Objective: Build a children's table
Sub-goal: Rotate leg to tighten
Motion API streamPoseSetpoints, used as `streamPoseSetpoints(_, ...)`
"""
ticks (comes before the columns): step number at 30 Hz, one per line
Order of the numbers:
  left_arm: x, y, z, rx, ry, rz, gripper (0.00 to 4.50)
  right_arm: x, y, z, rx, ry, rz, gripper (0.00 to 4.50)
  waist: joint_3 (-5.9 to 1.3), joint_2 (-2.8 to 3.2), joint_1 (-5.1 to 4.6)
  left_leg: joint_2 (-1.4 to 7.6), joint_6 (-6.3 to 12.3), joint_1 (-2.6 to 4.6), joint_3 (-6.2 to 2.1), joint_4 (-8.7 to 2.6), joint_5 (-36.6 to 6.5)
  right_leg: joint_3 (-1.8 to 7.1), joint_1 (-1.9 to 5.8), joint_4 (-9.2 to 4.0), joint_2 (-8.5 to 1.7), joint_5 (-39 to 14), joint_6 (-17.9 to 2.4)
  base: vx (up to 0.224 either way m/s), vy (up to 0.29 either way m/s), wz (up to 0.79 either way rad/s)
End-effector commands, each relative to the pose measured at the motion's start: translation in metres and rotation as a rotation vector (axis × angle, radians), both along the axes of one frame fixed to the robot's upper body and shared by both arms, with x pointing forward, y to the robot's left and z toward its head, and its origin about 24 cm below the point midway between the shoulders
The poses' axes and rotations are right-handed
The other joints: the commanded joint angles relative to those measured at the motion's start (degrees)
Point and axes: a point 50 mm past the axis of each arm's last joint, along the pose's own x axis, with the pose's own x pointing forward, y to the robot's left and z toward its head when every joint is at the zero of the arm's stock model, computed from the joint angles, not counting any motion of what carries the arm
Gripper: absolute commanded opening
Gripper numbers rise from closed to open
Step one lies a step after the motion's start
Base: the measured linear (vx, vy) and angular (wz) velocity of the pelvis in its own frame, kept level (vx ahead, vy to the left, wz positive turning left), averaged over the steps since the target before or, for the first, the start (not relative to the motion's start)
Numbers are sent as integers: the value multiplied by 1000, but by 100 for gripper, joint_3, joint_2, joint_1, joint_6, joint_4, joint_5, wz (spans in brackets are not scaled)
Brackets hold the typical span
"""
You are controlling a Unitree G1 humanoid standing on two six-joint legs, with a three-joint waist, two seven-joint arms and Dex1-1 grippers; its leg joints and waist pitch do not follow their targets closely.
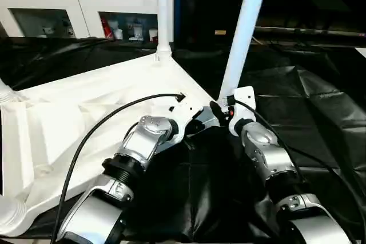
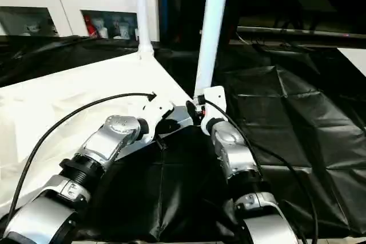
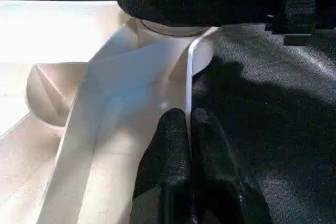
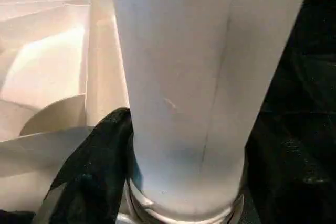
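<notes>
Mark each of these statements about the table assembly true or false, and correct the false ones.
1. Two long white tapered tube legs stand upright in corner sockets of the white ribbed plastic tabletop. True: a far leg and a near leg.
2. The left gripper has its jaws spread wide. False: they are shut, pressed on the tabletop's edge.
3. The right gripper is at the base of the near leg. True.
4. The tabletop lies on a bare wooden bench. False: it lies on a black-covered work table.
5. A white glass-door cabinet stands behind the work table. True.
</notes>
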Motion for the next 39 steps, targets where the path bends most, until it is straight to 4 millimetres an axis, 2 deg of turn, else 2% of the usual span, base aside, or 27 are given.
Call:
streamPoseSetpoints(1, 4, 7, 0, -21, -10, 57, 0, -4, 0, -10, 2, 41, 12, 356, -329, -89, -14, 326, -20, 136, -220, -491, -1817, 214, 106, -542, -371, -2004, -946, 0, 0, 0)
streamPoseSetpoints(2, 3, 10, 0, -16, -21, 35, 0, -3, 1, -6, -6, 13, 44, 379, -345, -61, -4, 331, -4, 123, -219, -488, -1696, 217, 114, -524, -374, -1807, -970, 0, 0, 0)
streamPoseSetpoints(4, 2, 14, 0, -6, -16, 16, 0, -2, -1, 0, -11, -14, 70, 383, -338, -70, -12, 329, 31, 119, -208, -489, -1672, 214, 116, -519, -356, -1709, -1003, 0, 0, 0)
streamPoseSetpoints(5, 2, 15, 1, -3, -21, 1, 0, -3, -2, 3, -6, -24, 102, 400, -341, -54, -18, 330, 34, 103, -216, -492, -1635, 213, 133, -505, -361, -1661, -1020, 0, 0, 0)
streamPoseSetpoints(6, 2, 18, 2, 3, -31, -24, 0, -4, -3, 8, 2, -39, 158, 400, -338, -69, -16, 322, 73, 97, -208, -490, -1654, 211, 143, -521, -352, -1660, -1004, 0, 0, 0)
streamPoseSetpoints(7, 1, 21, 2, 8, -34, -39, 0, -5, -5, 11, -6, -44, 204, 421, -348, -88, 4, 331, 150, 92, -203, -472, -1526, 223, 154, -503, -364, -1530, -997, 0, 0, 0)
streamPoseSetpoints(9, 1, 27, 4, 14, -34, -71, 0, -10, -14, 17, -38, -57, 302, 421, -347, -81, -2, 328, 175, 77, -203, -474, -1483, 224, 162, -496, -359, -1491, -1010, 0, 0, 0)
streamPoseSetpoints(12, -3, 36, 9, 14, -49, -193, 0, -23, -30, 25, -81, -61, 482, 421, -363, -82, 39, 330, 322, 69, -193, -448, -1250, 217, 181, -467, -342, -1191, -1071, 0, 0, 0)
streamPoseSetpoints(15, -6, 38, 11, 3, -46, -260, 0, -28, -37, 26, -105, -53, 550, 421, -380, -59, 34, 347, 417, 71, -180, -426, -1050, 215, 174, -409, -342, -734, -1305, 0, 0, 0)
streamPoseSetpoints(17, -18, 42, 16, -21, -20, -419, 0, -34, -46, 30, -124, -22, 631, 421, -398, -24, 37, 363, 458, 84, -180, -409, -902, 213, 183, -356, -339, -400, -1480, 0, 0, 0)
streamPoseSetpoints(18, -21, 43, 17, -19, -15, -450, 0, -35, -46, 31, -124, -13, 649, 421, -398, -32, 28, 364, 495, 71, -178, -406, -842, 212, 188, -344, -333, -278, -1523, 0, 0, 0)
streamPoseSetpoints(20, -26, 45, 17, -13, 10, -512, 0, -37, -46, 32, -137, 6, 697, 421, -393, 4, 34, 368, 538, 80, -163, -397, -846, 204, 180, -319, -320, -100, -1641, 0, 0, 0)
streamPoseSetpoints(21, -26, 45, 17, -13, 10, -512, 0, -37, -46, 32, -137, 6, 697, 421, -393, 4, 34, 368, 538, 80, -163, -397, -846, 204, 180, -319, -320, -100, -1641, 0, 0, 0)
streamPoseSetpoints(24, -31, 45, 18, -29, 33, -558, 0, -42, -42, 30, -147, 45, 797, 421, -369, -15, 69, 383, 373, 122, -154, -419, -1191, 207, 157, -372, -330, -599, -1639, 0, 0, 0)
streamPoseSetpoints(27, -31, 44, 18, -32, 34, -562, 0, -44, -39, 29, -149, 58, 844, 421, -351, -20, 132, 394, 196, 137, -159, -448, -1389, 223, 133, -398, -344, -942, -1511, 0, 0, 0)
streamPoseSetpoints(28, -31, 45, 18, -28, 34, -561, 0, -43, -37, 28, -153, 61, 848, 421, -353, -40, 141, 393, 176, 139, -158, -446, -1408, 227, 132, -403, -352, -981, -1490, 0, 0, 0)
streamPoseSetpoints(29, -32, 45, 18, -27, 34, -562, 0, -42, -36, 28, -154, 62, 848, 405, -353, -41, 156, 390, 156, 141, -161, -446, -1398, 233, 129, -404, -360, -1012, -1463, 0, 0, 0)
streamPoseSetpoints(34, -33, 46, 18, -29, 37, -562, 0, -40, -34, 30, -134, 53, 853, 361, -370, -64, 154, 379, 181, 106, -171, -437, -1213, 227, 152, -380, -363, -918, -1395, 0, 0, 0)
streamPoseSetpoints(39, -33, 48, 17, -25, 40, -559, 0, -42, -35, 28, -148, 67, 875, 329, -371, -53, 155, 377, 245, 114, -164, -428, -1121, 218, 145, -365, -347, -754, -1446, 0, 0, 0)
